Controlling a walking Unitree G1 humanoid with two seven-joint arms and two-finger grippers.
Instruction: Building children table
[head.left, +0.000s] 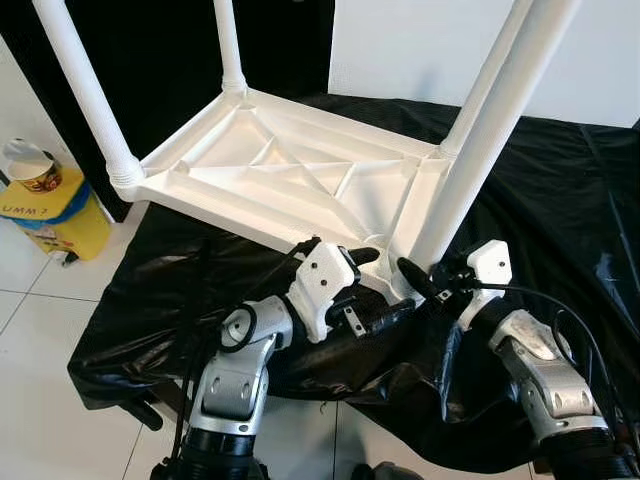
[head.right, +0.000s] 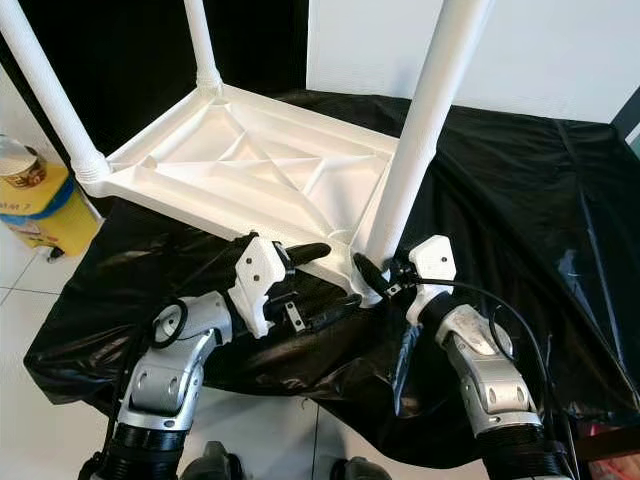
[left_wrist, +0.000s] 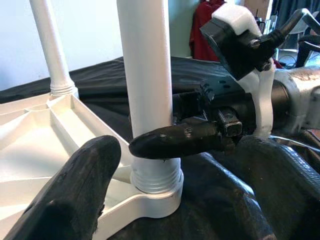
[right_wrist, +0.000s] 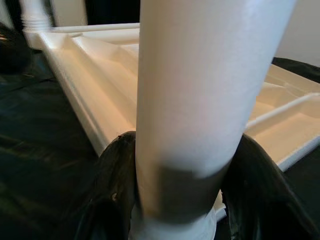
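A white plastic children's table (head.left: 290, 170) lies upside down on a black sheet (head.left: 545, 200), with four legs standing up from its corners. My right gripper (head.left: 425, 272) is shut on the base of the nearest leg (head.left: 470, 150), just above its threaded socket (left_wrist: 155, 182). In the right wrist view its fingers (right_wrist: 112, 195) press on both sides of that leg. My left gripper (head.left: 385, 285) hovers open just left of the same corner, over the table's front edge. One of its fingers (left_wrist: 75, 195) shows large and blurred, holding nothing.
The sheet drapes over a low platform and hangs off its front edge. A yellow box (head.left: 60, 215) with a tin (head.left: 30, 165) on it stands on the white tiled floor (head.left: 40, 400) at the left. A white wall (head.left: 420, 50) rises behind.
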